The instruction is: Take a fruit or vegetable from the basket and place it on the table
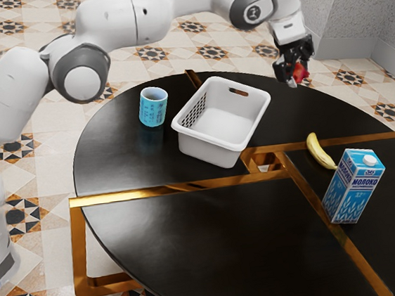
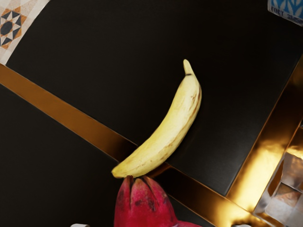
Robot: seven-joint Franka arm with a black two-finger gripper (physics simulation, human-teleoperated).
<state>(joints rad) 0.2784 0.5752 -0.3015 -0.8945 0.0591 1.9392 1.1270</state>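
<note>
High over the table's far part, my gripper (image 1: 295,78) is shut on a red fruit or vegetable (image 1: 301,73), whose exact kind I cannot tell. In the wrist view the red fruit (image 2: 142,203) is at the lower edge, with a pointed top. A yellow banana (image 1: 319,151) lies on the black table (image 1: 186,241), outside the basket; the wrist view has the same banana (image 2: 163,135) beyond the held fruit. The white basket (image 1: 190,144) stands on the table, on the exterior view's left of my gripper.
A blue and white milk carton (image 1: 348,192) stands beside the banana. At the basket's other side is a blue cup (image 1: 154,108). Gold strips (image 1: 160,191) cross the tabletop, which has a rounded edge.
</note>
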